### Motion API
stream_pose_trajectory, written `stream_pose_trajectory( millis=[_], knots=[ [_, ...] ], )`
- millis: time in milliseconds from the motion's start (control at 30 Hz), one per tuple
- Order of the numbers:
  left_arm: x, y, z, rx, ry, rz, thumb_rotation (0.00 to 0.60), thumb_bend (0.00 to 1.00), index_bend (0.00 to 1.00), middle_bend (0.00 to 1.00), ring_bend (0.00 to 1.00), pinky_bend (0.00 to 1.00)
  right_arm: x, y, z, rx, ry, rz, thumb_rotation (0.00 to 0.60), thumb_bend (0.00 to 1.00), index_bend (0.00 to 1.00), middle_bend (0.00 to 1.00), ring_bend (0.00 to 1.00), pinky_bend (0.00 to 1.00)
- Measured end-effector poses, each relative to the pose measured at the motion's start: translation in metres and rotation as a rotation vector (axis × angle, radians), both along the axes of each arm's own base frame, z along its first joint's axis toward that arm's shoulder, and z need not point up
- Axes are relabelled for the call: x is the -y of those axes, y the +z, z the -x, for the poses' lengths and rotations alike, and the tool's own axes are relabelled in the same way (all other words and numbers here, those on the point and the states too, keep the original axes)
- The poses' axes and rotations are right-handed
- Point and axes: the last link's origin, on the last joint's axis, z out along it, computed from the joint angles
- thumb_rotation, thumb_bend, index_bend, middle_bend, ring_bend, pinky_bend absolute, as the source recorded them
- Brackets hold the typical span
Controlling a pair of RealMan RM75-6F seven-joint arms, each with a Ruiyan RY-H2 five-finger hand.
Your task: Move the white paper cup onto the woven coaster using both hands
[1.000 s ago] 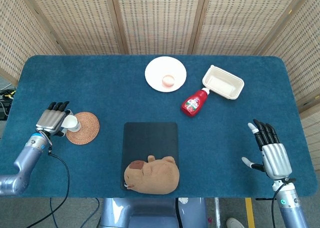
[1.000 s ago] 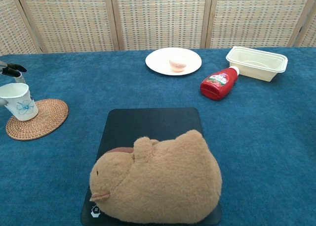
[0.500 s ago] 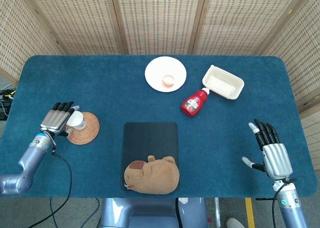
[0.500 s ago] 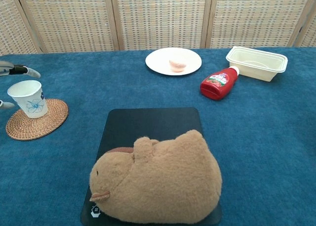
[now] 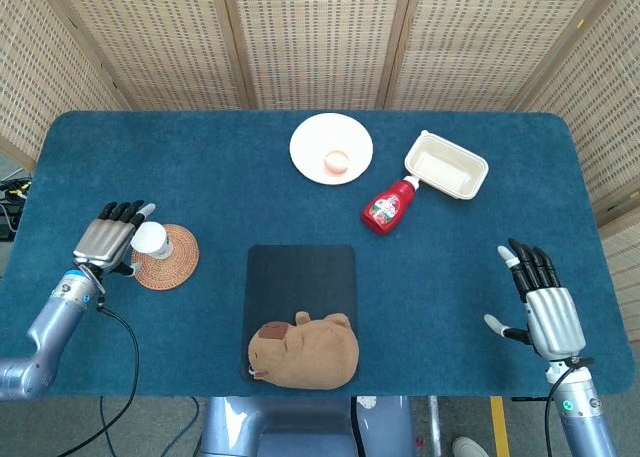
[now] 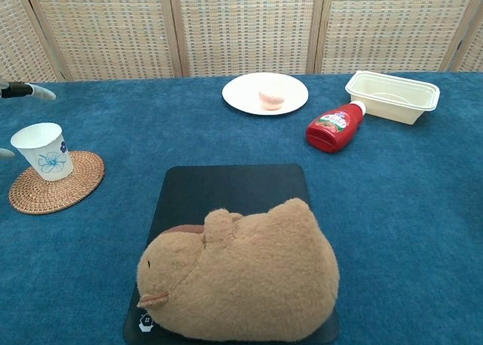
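the white paper cup with a blue flower print (image 6: 42,150) stands upright at the 10 o'clock edge of the round woven straw coaster (image 6: 56,182). placement looks done. the left hand (image 5: 108,238), just beside it at 9 o'clock, is released; the right hand (image 5: 541,309) hovers spread, holding nothing.

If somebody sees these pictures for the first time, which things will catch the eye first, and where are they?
The big brown plush capybara lies on a black mat at the table's near edge. Far left, the white paper cup with a blue flower stands upright on the round woven coaster, the left hand beside it. The red ketchup bottle lies beside the cream plastic tray.
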Motion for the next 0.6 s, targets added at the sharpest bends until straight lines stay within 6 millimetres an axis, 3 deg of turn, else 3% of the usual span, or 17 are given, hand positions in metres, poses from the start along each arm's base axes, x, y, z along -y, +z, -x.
stream_pose_trajectory(
  millis=[167,333,600],
  knots=[
    [0.016,0.011,-0.006,0.084,-0.058,-0.096,0.600,0.26,0.00,0.00,0.00,0.00,0.000,0.000,0.000,-0.007,-0.001,0.003,0.600,0.05,0.03,0.00,0.00,0.00],
    [0.047,0.017,-0.008,0.146,-0.136,-0.216,0.600,0.26,0.00,0.00,0.00,0.00,0.000,-0.001,0.001,-0.019,-0.004,0.004,0.600,0.05,0.03,0.00,0.00,0.00],
    [0.109,-0.004,-0.004,0.199,-0.147,-0.270,0.600,0.25,0.00,0.00,0.00,0.00,0.000,-0.004,0.000,-0.058,-0.003,-0.003,0.600,0.05,0.00,0.00,0.00,0.00]
  ],
)
